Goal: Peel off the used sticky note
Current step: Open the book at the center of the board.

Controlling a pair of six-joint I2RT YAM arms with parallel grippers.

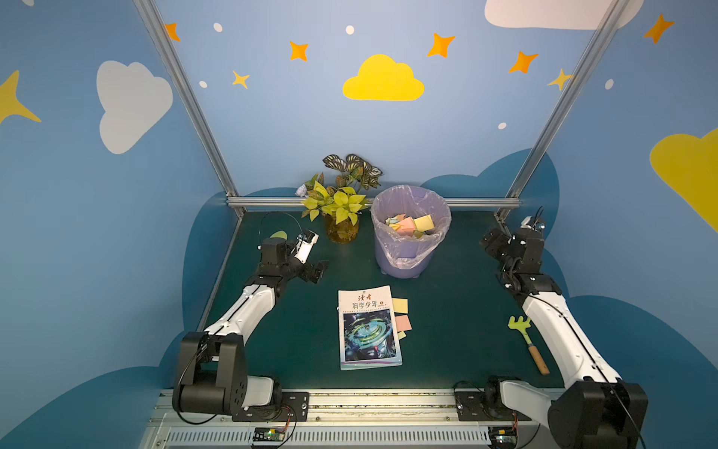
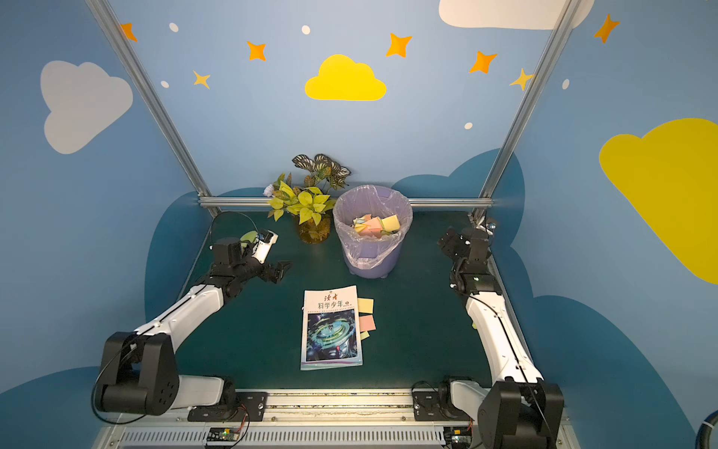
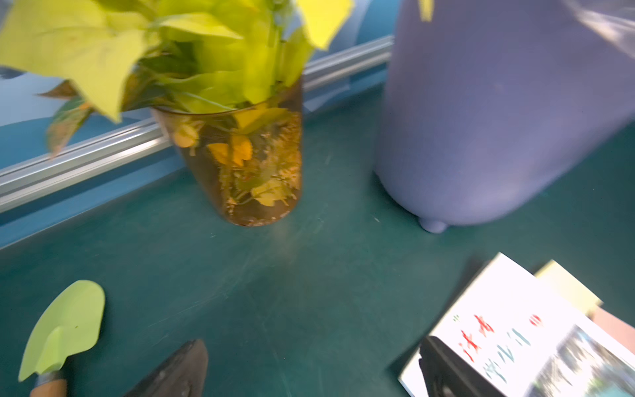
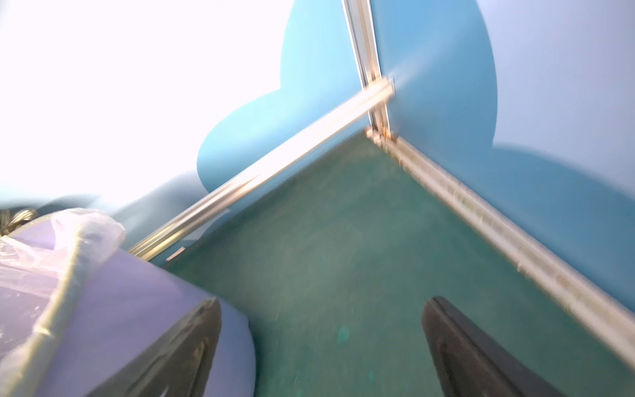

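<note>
A science magazine (image 1: 369, 330) lies flat mid-table. Three sticky notes poke out from under its right edge: a yellow one (image 1: 400, 305), a pink one (image 1: 403, 322) and a small pale yellow one (image 1: 401, 334). No writing shows on them. My left gripper (image 1: 316, 270) hovers open to the magazine's far left, nothing between its fingers. In the left wrist view that gripper (image 3: 311, 347) has the magazine (image 3: 508, 309) and yellow note (image 3: 567, 288) beside one finger. My right gripper (image 1: 491, 241) stands open at the far right, empty, next to the bin (image 4: 137, 302).
A purple bin (image 1: 408, 252) lined with a plastic bag holds several discarded notes, behind the magazine. A leafy plant in an amber cup (image 1: 342, 229) stands left of it. A green toy shovel (image 3: 65, 326) lies by the left arm, a green rake (image 1: 520, 324) by the right.
</note>
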